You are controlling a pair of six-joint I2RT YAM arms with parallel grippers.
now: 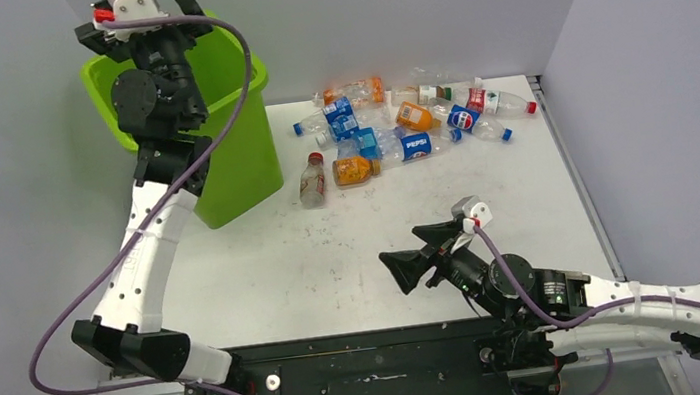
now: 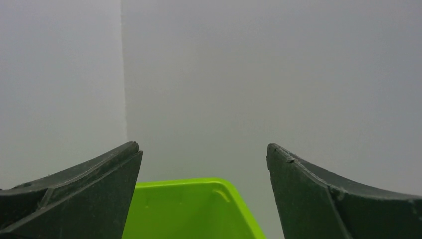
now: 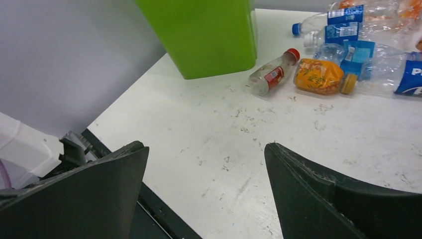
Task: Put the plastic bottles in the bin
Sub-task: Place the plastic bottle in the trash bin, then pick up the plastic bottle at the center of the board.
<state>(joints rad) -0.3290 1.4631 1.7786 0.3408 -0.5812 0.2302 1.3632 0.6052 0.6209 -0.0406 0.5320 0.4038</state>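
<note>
Green bin point(image 1: 246, 160) rim below left hand point(image 2: 203, 148) — jaws wide apart.

A scuffed white table point(image 1: 314, 262) stands enclosed by plain grey walls point(image 1: 382, 2) at back and both sides.

Bin point(image 1: 247, 170): one. Plastic bottles point(image 1: 410, 147): about a dozen in the heap, overlap prevents exact count; two show Pepsi labels. Robot arms point(image 1: 146, 253): two.

Grey walls point(image 1: 354, 16), scuffed white table point(image 1: 334, 260)
</note>
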